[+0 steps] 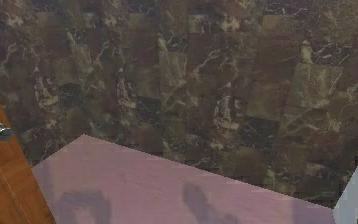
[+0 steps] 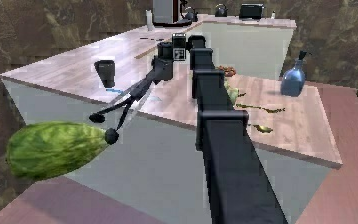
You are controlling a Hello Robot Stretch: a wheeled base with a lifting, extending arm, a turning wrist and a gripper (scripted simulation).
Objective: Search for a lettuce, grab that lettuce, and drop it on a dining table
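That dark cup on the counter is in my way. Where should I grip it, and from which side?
Grip the dark cup across its wall, about halfway up, coming in level from the counter edge nearest the arm. It stands upright, apart from other things, close to that edge. The gripper holds the lettuce, so probably free it first.

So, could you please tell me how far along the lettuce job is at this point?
Done: the lettuce is found and grabbed; it hangs at the jaws' end, clear of the counter. In hand: carrying it. Left: reaching a dining table and dropping it there; the forward view faces a marbled wall.
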